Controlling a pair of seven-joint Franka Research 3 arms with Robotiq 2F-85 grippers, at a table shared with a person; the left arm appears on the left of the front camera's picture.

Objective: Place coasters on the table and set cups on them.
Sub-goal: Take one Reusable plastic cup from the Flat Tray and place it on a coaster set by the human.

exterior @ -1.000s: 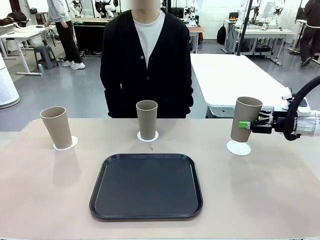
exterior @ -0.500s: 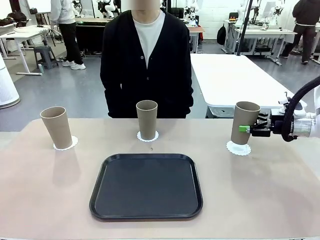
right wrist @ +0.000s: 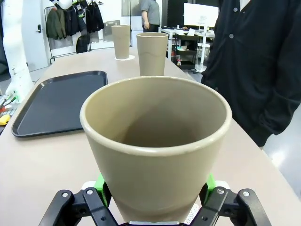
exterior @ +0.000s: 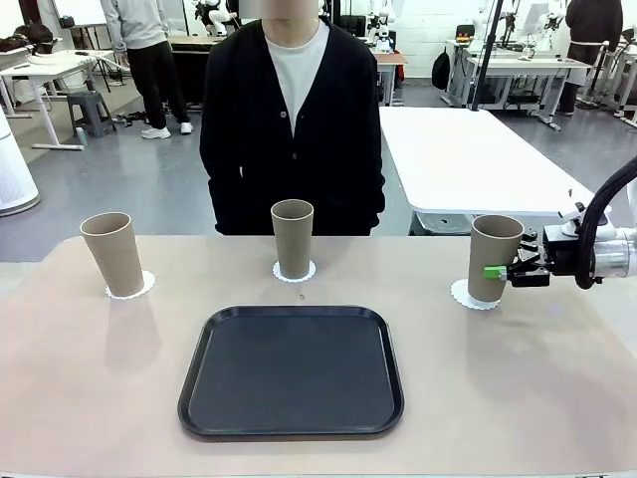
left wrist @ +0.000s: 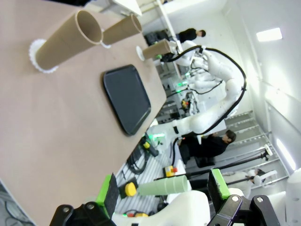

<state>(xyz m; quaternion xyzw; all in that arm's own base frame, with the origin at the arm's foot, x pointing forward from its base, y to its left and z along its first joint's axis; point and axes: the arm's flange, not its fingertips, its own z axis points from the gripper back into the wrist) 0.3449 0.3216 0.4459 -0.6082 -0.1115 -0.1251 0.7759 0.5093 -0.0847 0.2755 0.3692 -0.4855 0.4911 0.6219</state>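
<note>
A: Going left to right in the front view, where are the cups?

B: A tall tapered tan-brown cup (exterior: 114, 254) stands at the left of the frame on a small round white lacy paper coaster (exterior: 132, 288). The middle cup (exterior: 293, 238) stands on its own coaster (exterior: 295, 272) above the black rounded-square tray (exterior: 292, 370). All rest on the beige table (exterior: 90, 398).

A: And at the right?

B: The third cup (exterior: 493, 257) stands on the right coaster (exterior: 468, 296), with the right tool (exterior: 501, 271) clamped on its lower wall.

A: The left tool?

B: In its wrist view the left tool (left wrist: 163, 188) stands wide open, holding nothing.

A: How would that cup handle?

B: It looks light and stiff, with a matte, unslippery wall. Being tall, it would probably tip easily, so a hold low to mid wall seems best.
</note>
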